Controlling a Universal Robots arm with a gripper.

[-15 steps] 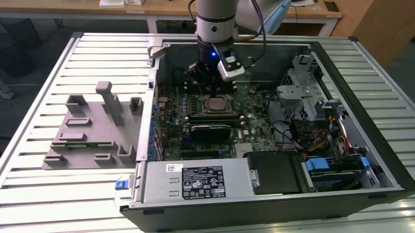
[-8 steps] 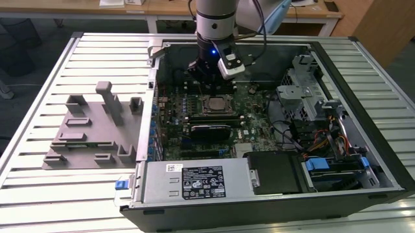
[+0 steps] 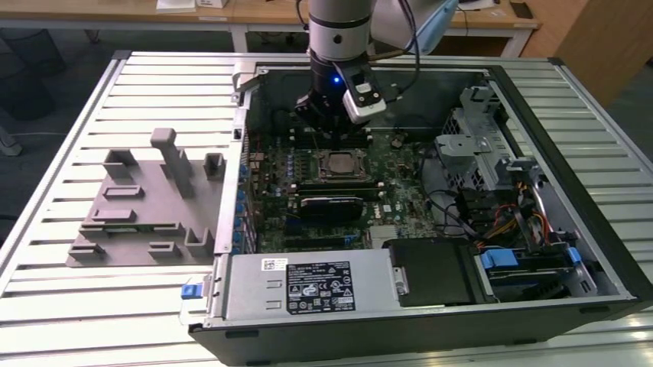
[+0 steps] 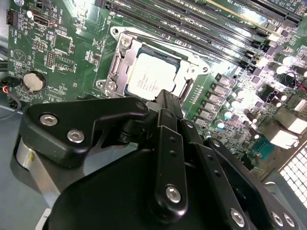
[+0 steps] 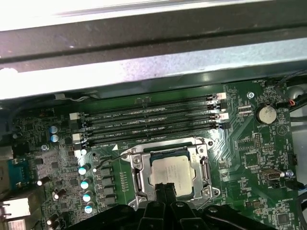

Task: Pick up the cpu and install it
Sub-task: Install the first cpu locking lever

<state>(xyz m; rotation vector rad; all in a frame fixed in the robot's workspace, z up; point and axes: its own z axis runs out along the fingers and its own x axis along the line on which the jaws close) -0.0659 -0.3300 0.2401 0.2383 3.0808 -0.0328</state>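
cpu location: we see the cpu [image 4: 151,81] lying flat inside the socket frame [image 4: 122,40] on the motherboard [image 3: 403,187], silver top facing up, within the open computer case [image 3: 597,206].
Gripper state: the gripper [image 4: 165,97] has its fingers pressed together, with nothing between them.
cpu relative to gripper: in both wrist views the fingertips end over one edge of the cpu, and the rest of its top is uncovered. We cannot tell whether the tips touch the metal.
Exterior view: here we see the arm standing over the case with the gripper [image 3: 329,141] hanging just above the socket and the cpu [image 3: 338,164] just beside its tip. This view adds the grey fixture block [image 3: 133,222] on the slatted table [image 3: 61,306], at the exterior view's left of the case and well apart from the cpu. It also adds the power supply box [image 3: 306,284] along the case's near edge.
First wrist view: here the cpu [image 5: 173,175] sits near the memory slots [image 5: 148,124], which run between the socket and the case wall. A coin battery [image 5: 265,114] and a row of capacitors [image 5: 86,182] flank the socket on opposite sides.
Second wrist view: we see the gripper's black linkage in the foreground, and the frame's corner screws beyond it.
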